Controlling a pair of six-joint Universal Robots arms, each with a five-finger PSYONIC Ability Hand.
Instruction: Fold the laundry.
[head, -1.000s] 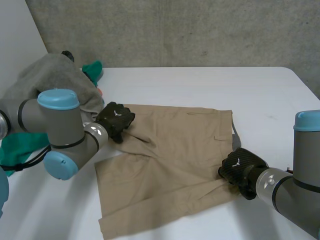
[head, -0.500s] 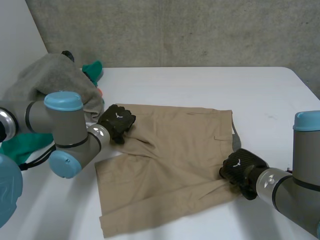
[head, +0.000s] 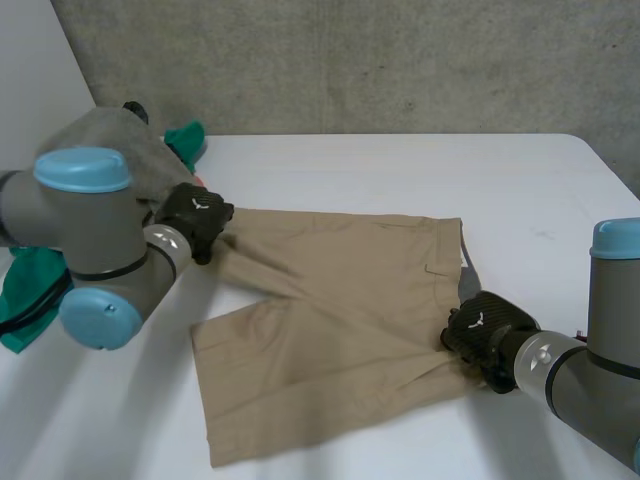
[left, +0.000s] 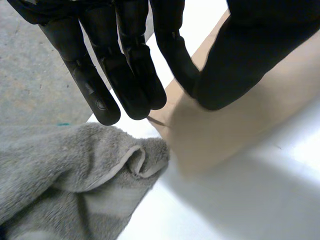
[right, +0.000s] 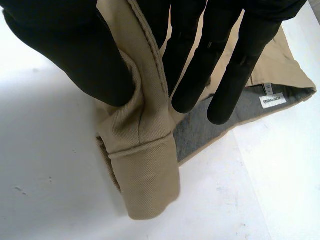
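- A heap of grey terry towel (head: 105, 150) fills the 10 o'clock corner of the white table (head: 400, 170). A teal cloth (head: 186, 138) pokes out at its far edge, and more teal fabric shows at 8 o'clock beneath the left arm.
- The left hand (head: 197, 213) sits at the towel's 4 o'clock edge, on the far left leg corner of the tan cotton shorts (head: 340, 320). In the left wrist view its thumb (left: 235, 60) pinches that corner against straight fingers (left: 130, 65). The towel's hemmed edge lies just beside the fingertips.
- The shorts lie spread in the middle of the table, with the waistband toward 3 o'clock and both legs toward 9 o'clock. The far leg is stretched out to the left hand, and the near leg's hem runs down toward 7 o'clock. A wedge of bare table opens between the two legs.
- The right hand (head: 485, 325) holds the shorts' 4 o'clock corner, at the near end of the waistband. In the right wrist view its thumb (right: 70, 55) and fingers (right: 240, 65) clamp a rolled fold of the waistband. The grey lining (right: 210, 125) and a white label (right: 274, 100) are turned up just past the fingertips.
- Bare table runs from 12 o'clock round to 3 o'clock, out to the far edge below the grey concrete wall (head: 350, 60). A thinner bare strip lies at 6 o'clock along the near hem.
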